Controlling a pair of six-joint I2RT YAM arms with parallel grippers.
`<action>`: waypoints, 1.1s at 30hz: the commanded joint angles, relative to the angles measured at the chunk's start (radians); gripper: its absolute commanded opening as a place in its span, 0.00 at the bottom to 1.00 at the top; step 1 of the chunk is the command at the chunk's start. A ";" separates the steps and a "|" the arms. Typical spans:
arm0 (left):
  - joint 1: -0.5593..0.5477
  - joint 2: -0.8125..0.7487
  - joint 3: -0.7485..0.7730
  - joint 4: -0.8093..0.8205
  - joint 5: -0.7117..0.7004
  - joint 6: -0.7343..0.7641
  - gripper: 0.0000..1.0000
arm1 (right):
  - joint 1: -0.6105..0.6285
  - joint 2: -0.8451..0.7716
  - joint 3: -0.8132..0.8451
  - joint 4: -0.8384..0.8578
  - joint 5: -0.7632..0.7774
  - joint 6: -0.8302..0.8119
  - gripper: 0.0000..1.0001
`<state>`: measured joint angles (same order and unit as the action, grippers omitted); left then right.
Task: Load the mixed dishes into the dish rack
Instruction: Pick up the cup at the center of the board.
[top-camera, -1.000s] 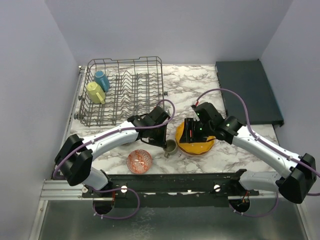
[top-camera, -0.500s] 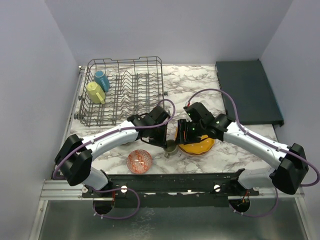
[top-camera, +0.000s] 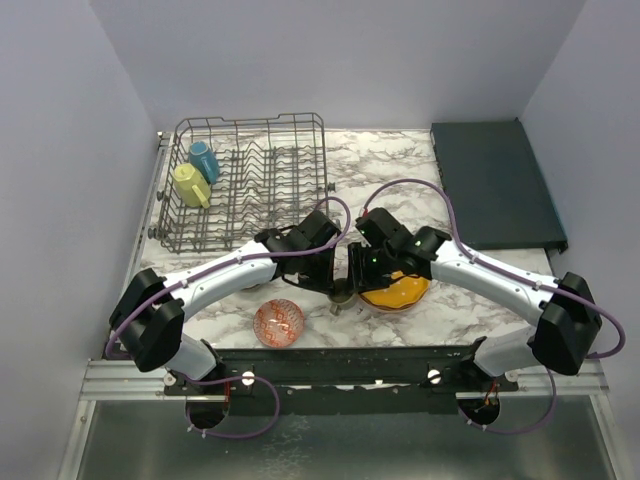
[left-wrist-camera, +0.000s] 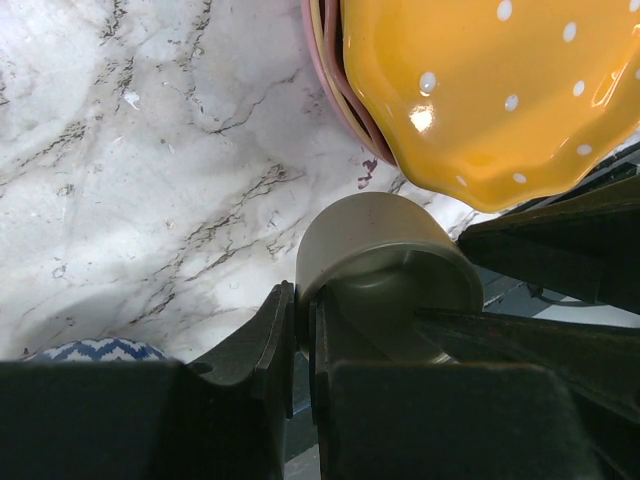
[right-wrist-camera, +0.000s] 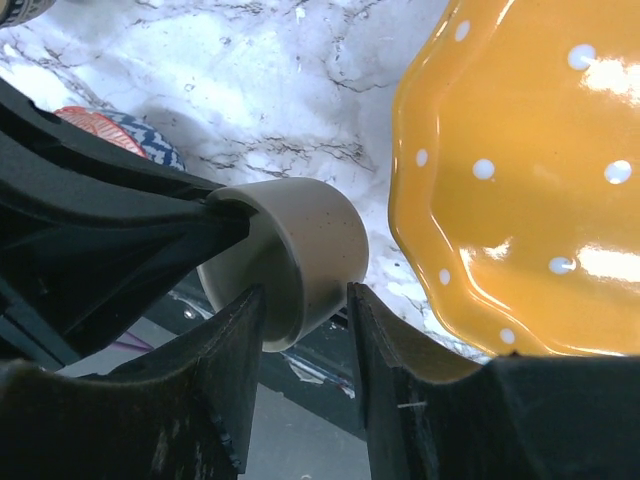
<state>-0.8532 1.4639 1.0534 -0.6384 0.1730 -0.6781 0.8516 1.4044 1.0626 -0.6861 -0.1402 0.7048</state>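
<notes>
On a marble table (top-camera: 400, 170), the grey wire dish rack (top-camera: 262, 190) sits back left holding a blue mug (top-camera: 204, 160) and a yellow-green mug (top-camera: 188, 184). Near the front centre an orange white-dotted plate (top-camera: 395, 292) lies on a pink plate (left-wrist-camera: 335, 90), with a red-patterned bowl (top-camera: 279, 321) to their left. Just beside the plates, the nearly closed left gripper (left-wrist-camera: 303, 310) pinches the wall of the small grey cup (right-wrist-camera: 310, 250), while the right gripper (right-wrist-camera: 305, 300), partly open, straddles the cup; whether it presses it is unclear.

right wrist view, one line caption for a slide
Right fingers straddle the small grey cup that the left fingers pinch by its rim, beside the orange dotted plate.
</notes>
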 joint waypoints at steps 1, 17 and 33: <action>-0.009 -0.039 0.040 -0.003 0.009 -0.018 0.00 | 0.012 0.015 0.031 -0.036 0.057 0.016 0.42; -0.009 -0.065 0.065 0.000 0.028 -0.022 0.17 | 0.040 0.039 0.033 -0.059 0.087 0.032 0.09; -0.009 -0.099 0.080 0.025 0.072 0.007 0.51 | 0.043 0.023 0.015 -0.068 0.113 0.043 0.01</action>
<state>-0.8577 1.4040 1.1053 -0.6353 0.2222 -0.6933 0.8848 1.4399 1.0771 -0.7502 -0.0605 0.7361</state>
